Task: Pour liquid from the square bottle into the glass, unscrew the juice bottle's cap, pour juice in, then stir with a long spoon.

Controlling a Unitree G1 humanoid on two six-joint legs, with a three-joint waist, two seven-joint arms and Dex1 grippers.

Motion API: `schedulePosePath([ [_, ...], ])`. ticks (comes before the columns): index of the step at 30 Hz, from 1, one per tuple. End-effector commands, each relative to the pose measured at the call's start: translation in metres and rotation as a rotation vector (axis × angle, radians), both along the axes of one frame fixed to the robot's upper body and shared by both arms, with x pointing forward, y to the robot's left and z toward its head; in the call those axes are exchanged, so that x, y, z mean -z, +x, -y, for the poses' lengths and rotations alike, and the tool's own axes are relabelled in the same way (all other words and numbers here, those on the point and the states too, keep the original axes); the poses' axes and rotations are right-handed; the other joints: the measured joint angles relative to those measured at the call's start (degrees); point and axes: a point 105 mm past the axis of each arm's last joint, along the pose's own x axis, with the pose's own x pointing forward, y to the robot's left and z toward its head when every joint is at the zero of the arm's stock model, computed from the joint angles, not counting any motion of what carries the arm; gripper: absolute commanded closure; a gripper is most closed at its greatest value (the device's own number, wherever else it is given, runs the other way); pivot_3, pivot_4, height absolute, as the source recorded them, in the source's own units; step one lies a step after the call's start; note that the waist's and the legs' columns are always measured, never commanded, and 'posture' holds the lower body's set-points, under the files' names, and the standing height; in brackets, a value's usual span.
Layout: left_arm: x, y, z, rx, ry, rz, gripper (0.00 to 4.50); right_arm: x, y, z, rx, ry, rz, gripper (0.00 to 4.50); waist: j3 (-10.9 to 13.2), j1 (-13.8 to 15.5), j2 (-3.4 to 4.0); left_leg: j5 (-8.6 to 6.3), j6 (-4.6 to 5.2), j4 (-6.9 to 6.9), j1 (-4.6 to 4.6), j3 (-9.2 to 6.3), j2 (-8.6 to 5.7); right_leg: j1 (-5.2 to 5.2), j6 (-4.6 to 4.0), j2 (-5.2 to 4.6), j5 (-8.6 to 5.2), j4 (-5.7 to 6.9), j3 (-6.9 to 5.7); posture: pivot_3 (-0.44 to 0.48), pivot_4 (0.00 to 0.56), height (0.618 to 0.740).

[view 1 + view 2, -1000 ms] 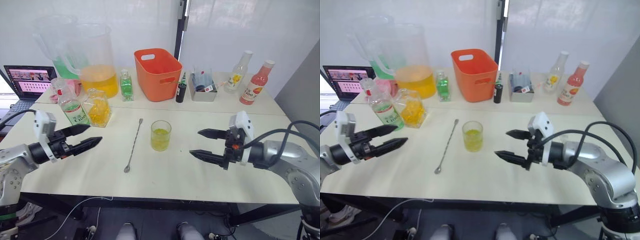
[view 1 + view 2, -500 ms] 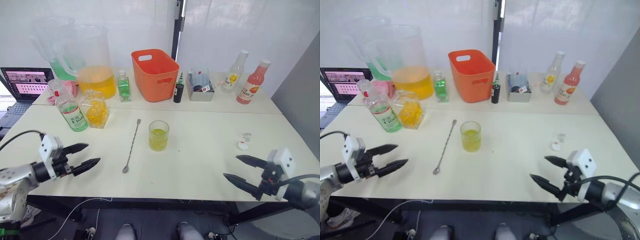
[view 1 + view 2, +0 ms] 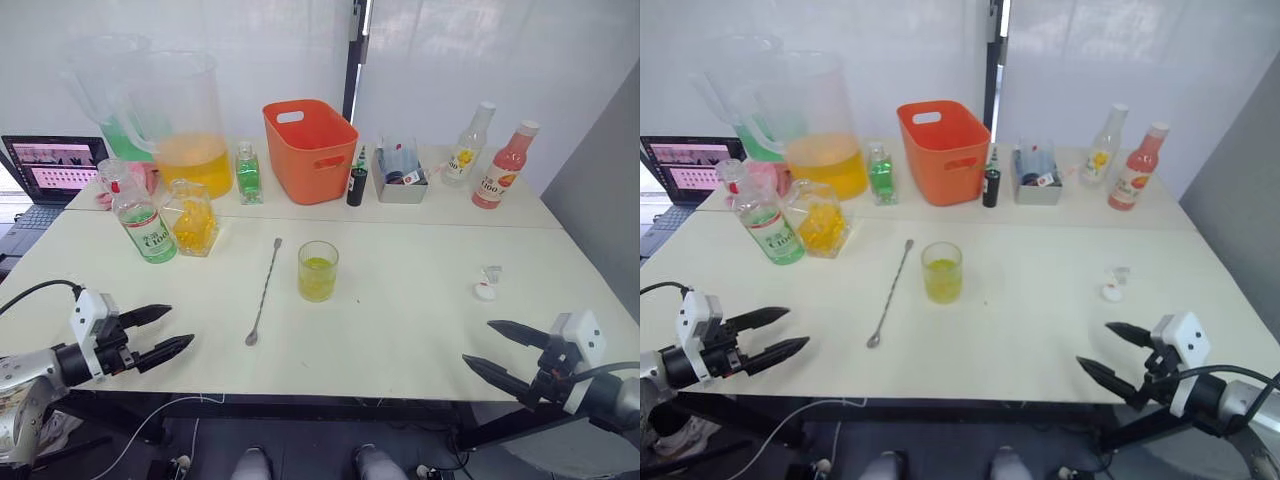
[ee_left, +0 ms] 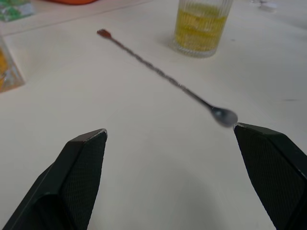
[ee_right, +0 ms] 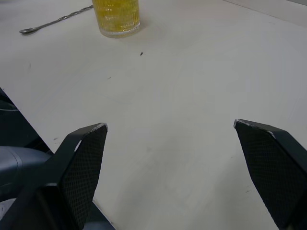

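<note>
Jaws spread on left gripper [image 3: 155, 333], right gripper [image 3: 508, 352], low

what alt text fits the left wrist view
A long metal spoon lies flat on a pale table, beside a ribbed glass of yellow liquid. The open left end effector frames the foreground.

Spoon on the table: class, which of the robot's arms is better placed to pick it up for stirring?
Likely the left. The open left gripper is nearer the spoon, which lies left of the glass; the right gripper is farther off.
</note>
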Motion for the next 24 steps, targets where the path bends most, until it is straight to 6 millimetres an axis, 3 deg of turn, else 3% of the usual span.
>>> schedulePosePath([
  [1,-0.021,0.008,0.029,0.043,-0.044,0.035,0.04,-0.034,0.004,-0.008,-0.053,0.011,0.104,0.00,0.00,-0.11,0.01,0.00,0.00,0.00,0.00,0.00,0.00,0.00,0.00,0.00,0.00,0.00,0.00,0.000,0.150,0.740],
  [5,-0.018,0.023,0.053,-0.001,-0.020,-0.008,0.04,-0.054,0.002,-0.026,-0.141,0.023,0.127,0.00,0.00,-0.27,0.02,0.01,0.01,0.03,0.01,0.00,-0.02,0.05,0.02,0.02,0.01,0.05,0.03,0.000,0.150,0.740],
  [12,-0.011,0.031,0.099,-0.113,-0.031,-0.018,0.04,-0.085,-0.005,-0.063,-0.314,-0.010,0.161,0.00,-0.01,-0.25,0.00,0.11,0.17,0.04,-0.03,-0.01,-0.05,0.04,0.09,0.04,-0.02,0.05,0.07,0.000,0.150,0.740],
  [20,0.014,0.050,0.121,-0.358,0.008,-0.081,0.04,-0.092,0.001,-0.077,-0.320,-0.025,0.170,0.00,-0.04,0.08,-0.07,0.11,0.17,0.27,-0.06,-0.11,-0.12,0.10,0.13,0.06,0.00,0.08,0.07,0.000,0.150,0.740],
  [24,0.022,0.059,0.118,-0.466,0.041,-0.098,0.04,-0.093,0.002,-0.078,-0.314,-0.035,0.173,0.00,-0.05,0.19,-0.07,0.11,0.17,0.29,-0.08,-0.11,-0.13,0.10,0.14,0.06,0.01,0.08,0.08,0.000,0.150,0.740],
])
